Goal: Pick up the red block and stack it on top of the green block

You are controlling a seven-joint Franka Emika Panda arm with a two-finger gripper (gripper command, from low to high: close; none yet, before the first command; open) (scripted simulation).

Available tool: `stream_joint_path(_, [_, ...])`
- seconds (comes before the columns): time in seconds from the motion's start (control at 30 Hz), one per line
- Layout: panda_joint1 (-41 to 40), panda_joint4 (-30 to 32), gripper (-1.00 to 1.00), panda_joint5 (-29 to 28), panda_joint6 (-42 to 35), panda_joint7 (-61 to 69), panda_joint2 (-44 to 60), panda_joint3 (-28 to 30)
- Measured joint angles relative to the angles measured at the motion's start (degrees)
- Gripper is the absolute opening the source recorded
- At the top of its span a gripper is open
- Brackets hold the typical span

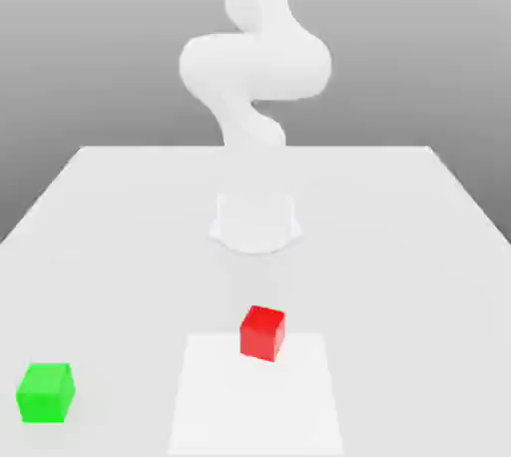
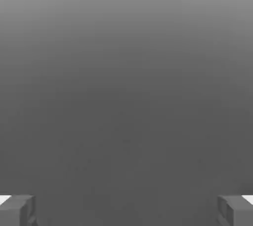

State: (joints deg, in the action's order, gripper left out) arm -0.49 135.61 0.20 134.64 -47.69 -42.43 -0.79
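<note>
My two-finger gripper [image 2: 126,210] stood released, its grey fingertips [image 2: 17,210] spread wide with nothing between them. In the exterior view, the small matte bright red cube [image 1: 262,332] rested lower centre, on a paler square patch [image 1: 210,405] of the white table [image 1: 399,245]. The small matte bright green cube [image 1: 46,392] sat well apart, at lower left. My white arm [image 1: 255,66] rose at upper centre.

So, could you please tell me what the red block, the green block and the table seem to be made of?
Being a simulator's render, this is only a guess. The red block and the green block look like matte plastic or painted wood: flat, even colour, no gloss or grain. The table looks like smooth matte white board: uniform, without texture or reflections.
</note>
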Motion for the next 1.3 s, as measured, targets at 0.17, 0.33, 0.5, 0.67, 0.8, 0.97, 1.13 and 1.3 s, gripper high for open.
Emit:
stream_joint_path(0.17, [-1.08, 9.03, 0.0, 0.42, 6.76, -4.58, 8.29, -1.75])
stream_joint_path(0.33, [-2.05, 18.22, 0.0, 0.9, 13.49, -9.22, 16.61, -3.31])
stream_joint_path(0.5, [-2.89, 28.36, 0.0, 1.74, 21.12, -14.26, 26.28, -4.82])
stream_joint_path(0.67, [-3.41, 32.1, 0.0, -1.2, 34.26, -19.7, 43.17, -4.63])
stream_joint_path(0.8, [-0.85, 31.22, -1.0, -4.36, 41.45, -22.08, 51.67, -1.19])
stream_joint_path(0.97, [-0.87, 31.22, -1.0, -4.53, 41.53, -22.25, 51.68, -1.22])
stream_joint_path(1.13, [-1.52, 31.87, -1.0, -2.5, 37.57, -20.84, 47.09, -2.43])
stream_joint_path(1.3, [-0.6, 33.23, -1.0, 0.65, 28.91, -18.59, 37.08, -2.3])
